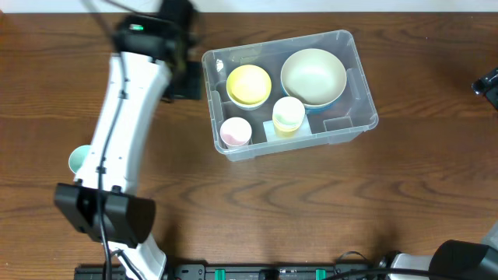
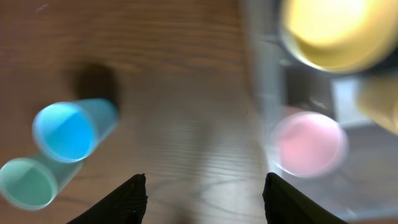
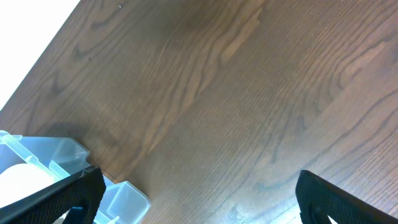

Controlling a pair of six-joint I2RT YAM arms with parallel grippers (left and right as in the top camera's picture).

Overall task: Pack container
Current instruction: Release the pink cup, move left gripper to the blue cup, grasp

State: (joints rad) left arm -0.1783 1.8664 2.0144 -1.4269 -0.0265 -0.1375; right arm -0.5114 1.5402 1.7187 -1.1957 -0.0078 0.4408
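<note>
Overhead view: the container (image 1: 342,124) is sitting on the table (image 1: 311,210) just beside the left gripper (image 1: 185,78), on its right. It is already holding a large pale bowl (image 1: 313,75), a yellow bowl (image 1: 249,84), a pink cup (image 1: 236,132) and a yellow-green cup (image 1: 288,115). The packing is looking well along but unfinished. In the left wrist view a blue cup (image 2: 68,130) and a green cup (image 2: 31,180) are standing upright on the wood, ahead of that gripper and to its left. Its jaws are standing spread with nothing between them. The right gripper (image 3: 205,205) is hanging wide apart and empty, with the container's corner to its left. Nothing is blocking the way to the cups, though the container wall is standing close.
</note>
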